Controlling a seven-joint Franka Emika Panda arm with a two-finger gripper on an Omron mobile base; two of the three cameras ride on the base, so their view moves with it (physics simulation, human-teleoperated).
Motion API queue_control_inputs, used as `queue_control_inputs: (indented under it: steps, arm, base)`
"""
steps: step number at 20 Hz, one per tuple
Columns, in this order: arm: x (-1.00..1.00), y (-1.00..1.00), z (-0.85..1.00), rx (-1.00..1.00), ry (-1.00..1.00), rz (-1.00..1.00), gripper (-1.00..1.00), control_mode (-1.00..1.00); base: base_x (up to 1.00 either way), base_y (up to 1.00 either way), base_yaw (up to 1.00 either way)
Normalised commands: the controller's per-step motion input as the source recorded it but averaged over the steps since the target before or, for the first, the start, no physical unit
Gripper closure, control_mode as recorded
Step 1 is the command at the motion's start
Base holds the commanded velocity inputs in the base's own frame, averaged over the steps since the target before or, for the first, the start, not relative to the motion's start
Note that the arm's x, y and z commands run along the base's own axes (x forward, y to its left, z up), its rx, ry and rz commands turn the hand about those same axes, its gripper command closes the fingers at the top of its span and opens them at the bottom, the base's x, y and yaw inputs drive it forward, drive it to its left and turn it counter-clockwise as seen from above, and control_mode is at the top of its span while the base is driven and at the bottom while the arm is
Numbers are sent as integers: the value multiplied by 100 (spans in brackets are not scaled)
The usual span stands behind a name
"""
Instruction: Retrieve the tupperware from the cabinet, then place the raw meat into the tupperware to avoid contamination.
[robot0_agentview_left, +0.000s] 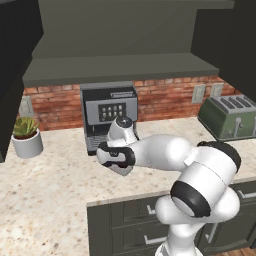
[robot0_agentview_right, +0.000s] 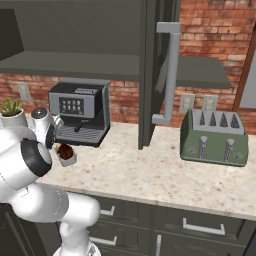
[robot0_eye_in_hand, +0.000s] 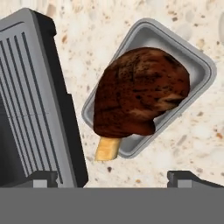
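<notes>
I've got the cabinet (robot0_agentview_right: 150, 75) with both doors swung open: from the right base view one door edge with its long silver bar handle (robot0_agentview_right: 170, 70) hangs down over the middle of the counter (robot0_agentview_right: 150, 170), and the shelf (robot0_agentview_left: 115, 67) inside looks bare from the left base view. Brick backsplash (robot0_agentview_left: 160, 97) behind, with wall outlets on it.

Coffee machine (robot0_agentview_left: 109, 112) sits at the back of the counter, just left of where I'm working. In the hand view its ribbed drip tray (robot0_eye_in_hand: 30, 100) takes up the left side, just beside the tupperware. Green-grey toaster (robot0_agentview_right: 214, 136) is well off to the right, no obstruction. Small potted plant (robot0_agentview_left: 26, 135) far left on the counter.

My own arm covers the work spot in the left base view, so I can barely see the container from there.

Tupperware (robot0_eye_in_hand: 199, 65) is on the counter right in front of the coffee machine, lying diagonal in the hand view. The raw meat (robot0_eye_in_hand: 140, 92) is already in it, bulk in the tray, tan bone end sticking out over the rim toward the gripper.

Gripper (robot0_eye_in_hand: 116, 179) hovers above it, jaws spread wide, both fingertips (robot0_eye_in_hand: 183, 178) apart from the meat and the container. Holding nothing.
</notes>
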Motion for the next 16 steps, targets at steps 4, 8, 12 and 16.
queue_control_inputs:
  steps: [4, 8, 12, 16]
  arm:
    - [-40, 0, 27, 0, 0, -4, -100, -100]
    - [-56, 0, 33, 0, 0, -6, -100, -100]
    - [-59, 0, 31, 0, 0, -7, -100, -100]
    - [-63, 0, 15, 2, 0, -7, -100, -100]
  base:
    - [0, 0, 0]
    - [0, 0, 0]
    - [0, 0, 0]
    - [0, 0, 0]
